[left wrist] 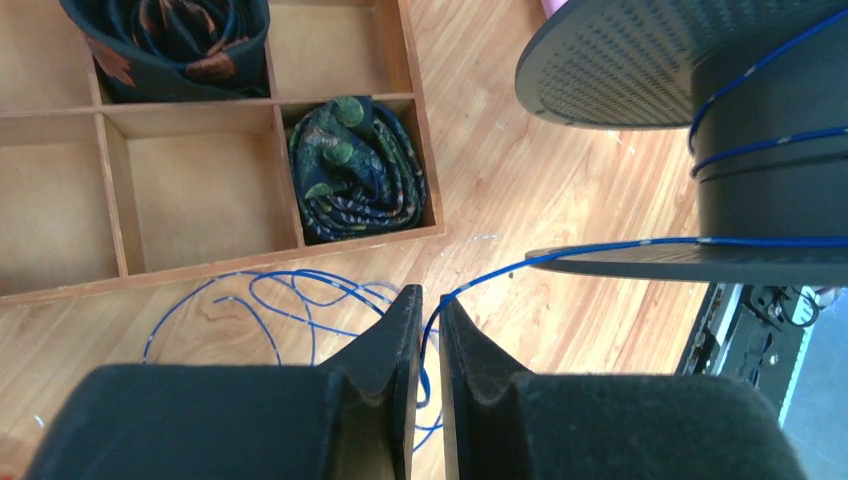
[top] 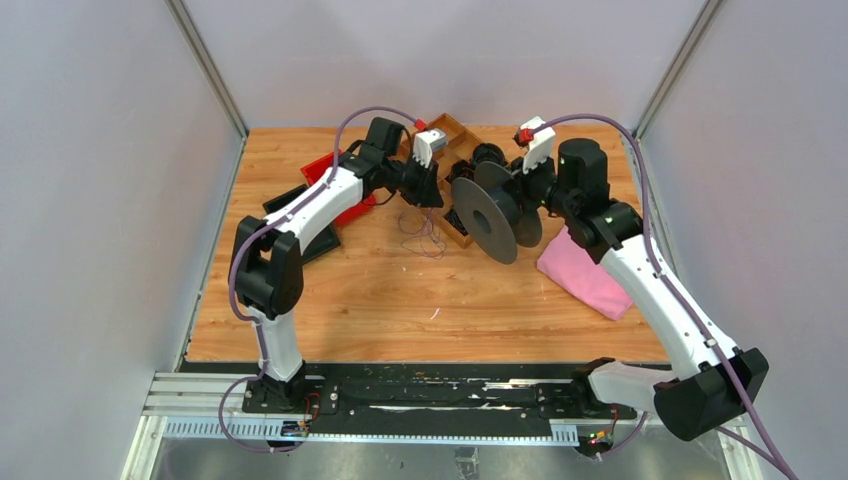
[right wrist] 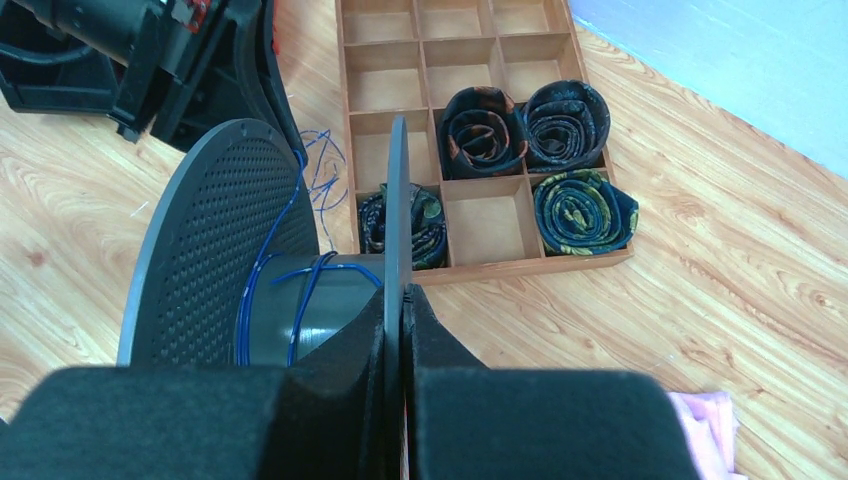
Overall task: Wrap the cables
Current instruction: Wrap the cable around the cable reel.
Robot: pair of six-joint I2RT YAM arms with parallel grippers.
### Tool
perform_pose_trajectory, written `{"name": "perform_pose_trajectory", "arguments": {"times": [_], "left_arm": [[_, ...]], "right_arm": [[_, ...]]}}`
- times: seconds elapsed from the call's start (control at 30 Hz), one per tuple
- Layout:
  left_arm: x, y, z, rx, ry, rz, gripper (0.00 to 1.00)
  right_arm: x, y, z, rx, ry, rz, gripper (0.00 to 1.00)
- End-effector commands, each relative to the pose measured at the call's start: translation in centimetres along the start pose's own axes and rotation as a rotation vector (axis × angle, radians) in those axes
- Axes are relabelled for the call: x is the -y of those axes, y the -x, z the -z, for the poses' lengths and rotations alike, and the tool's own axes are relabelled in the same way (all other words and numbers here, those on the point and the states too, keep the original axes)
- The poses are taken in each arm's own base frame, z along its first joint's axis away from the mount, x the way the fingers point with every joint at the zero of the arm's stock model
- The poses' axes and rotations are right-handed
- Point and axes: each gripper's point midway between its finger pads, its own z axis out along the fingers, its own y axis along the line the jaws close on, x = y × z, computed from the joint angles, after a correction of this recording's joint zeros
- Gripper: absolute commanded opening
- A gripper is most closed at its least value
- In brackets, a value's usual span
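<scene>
The cable, thin and blue in the wrist views, lies in loose loops on the wood (left wrist: pixel 290 290) and shows dark in the top view (top: pixel 425 235). One stretch runs taut (left wrist: pixel 560 255) from my left gripper (left wrist: pixel 428 300) to the dark grey spool (left wrist: pixel 620 60). A few turns lie round the spool's core (right wrist: pixel 290 300). My left gripper (top: pixel 432 195) is shut on the cable just left of the spool (top: pixel 485 215). My right gripper (right wrist: pixel 400 295) is shut on the spool's thin flange (right wrist: pixel 397 200) and holds the spool on edge above the table; the top view shows it (top: pixel 525 190) behind the spool.
A wooden compartment tray (right wrist: pixel 480 215) with several rolled ties stands behind the spool and under my left gripper (left wrist: pixel 200 195). A pink cloth (top: pixel 585 275) lies right of the spool. Red and black objects (top: pixel 335 185) sit at the back left. Walls enclose three sides.
</scene>
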Motion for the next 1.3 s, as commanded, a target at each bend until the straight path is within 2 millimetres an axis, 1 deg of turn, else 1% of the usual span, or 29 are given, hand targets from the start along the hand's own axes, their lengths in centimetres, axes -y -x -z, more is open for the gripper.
{"name": "perform_pose_trajectory", "arguments": {"times": [0.0,0.13,0.33,0.53,0.77,0.9,1.17,1.27], "left_arm": [[-0.8,0.1,-0.8,0.039,0.005,0.016,0.16],[-0.9,-0.7,-1.1,0.038,0.005,0.031,0.16],[-0.7,-1.3,-1.4,0.052,-0.006,0.048,0.19],[-0.9,-2.1,-1.7,0.039,-0.007,0.06,0.19],[-0.9,-3.2,-1.7,0.015,-0.004,0.064,0.19],[-0.9,-3.8,-1.5,0.002,-0.002,0.059,0.22],[-0.5,-4.4,-1.2,-0.009,-0.013,0.033,0.23],[-0.1,-4.7,-0.6,-0.016,-0.021,-0.009,0.24]], "right_arm": [[0.2,3.9,1.1,0.095,0.01,-0.042,0.01],[0.5,5.3,1.7,0.117,0.005,-0.057,0.0],[0.7,6.4,2.3,0.131,0.009,-0.076,0.01],[1.1,7.6,3.0,0.153,-0.005,-0.074,0.0],[1.5,9.3,4.0,0.183,-0.017,-0.077,0.0],[1.7,10.3,4.7,0.2,-0.024,-0.072,0.01],[2.0,11.0,5.5,0.209,-0.037,-0.064,0.01],[2.0,11.0,5.9,0.212,-0.038,-0.057,0.01]]}}
